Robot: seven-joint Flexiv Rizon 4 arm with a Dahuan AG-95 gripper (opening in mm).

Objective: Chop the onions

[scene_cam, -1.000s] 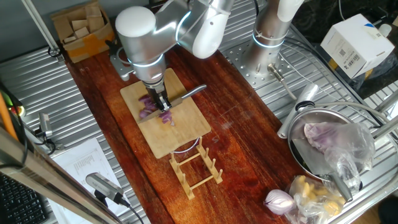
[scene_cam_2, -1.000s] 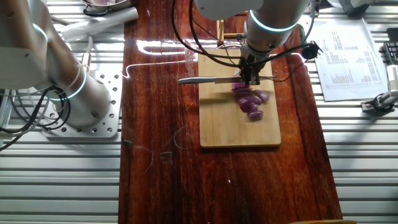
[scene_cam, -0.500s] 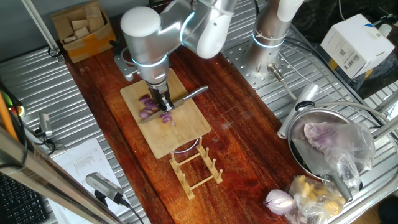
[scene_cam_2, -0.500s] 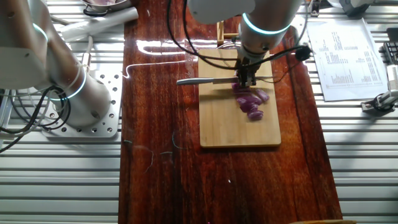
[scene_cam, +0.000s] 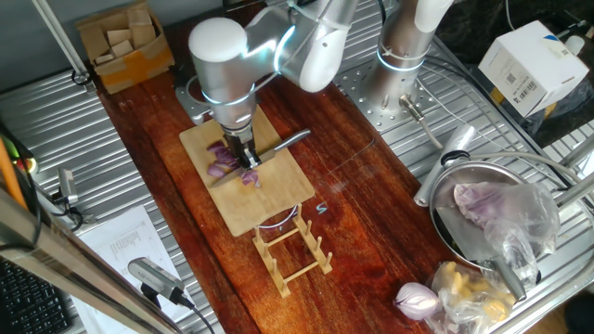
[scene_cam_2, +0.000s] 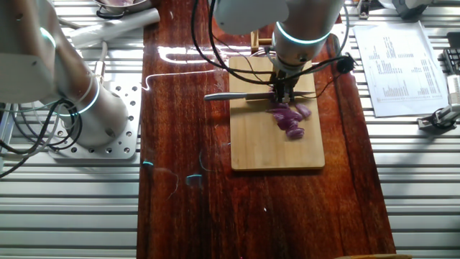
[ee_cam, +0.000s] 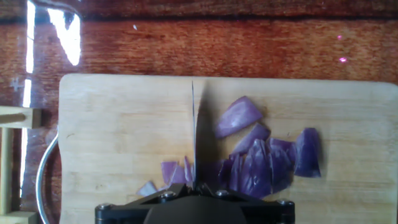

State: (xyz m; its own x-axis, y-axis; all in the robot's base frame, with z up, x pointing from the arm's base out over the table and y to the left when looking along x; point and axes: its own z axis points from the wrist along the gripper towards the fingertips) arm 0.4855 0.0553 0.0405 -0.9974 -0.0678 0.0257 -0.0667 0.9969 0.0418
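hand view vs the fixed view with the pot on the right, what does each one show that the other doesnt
Only the hand view shows the knife blade edge-on, standing among the onion pieces, with a few slivers on its other side. Only that fixed view shows the arm above the board, the knife's handle sticking out sideways from the end effector, the whole wooden rack, the pot with the plastic-wrapped lump and the whole red onion. Both show the cutting board, the purple pieces on it and the dark wooden table.

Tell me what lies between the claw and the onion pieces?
Only the knife blade, held by the claw, reaching down into the onion pieces, as the hand view shows.
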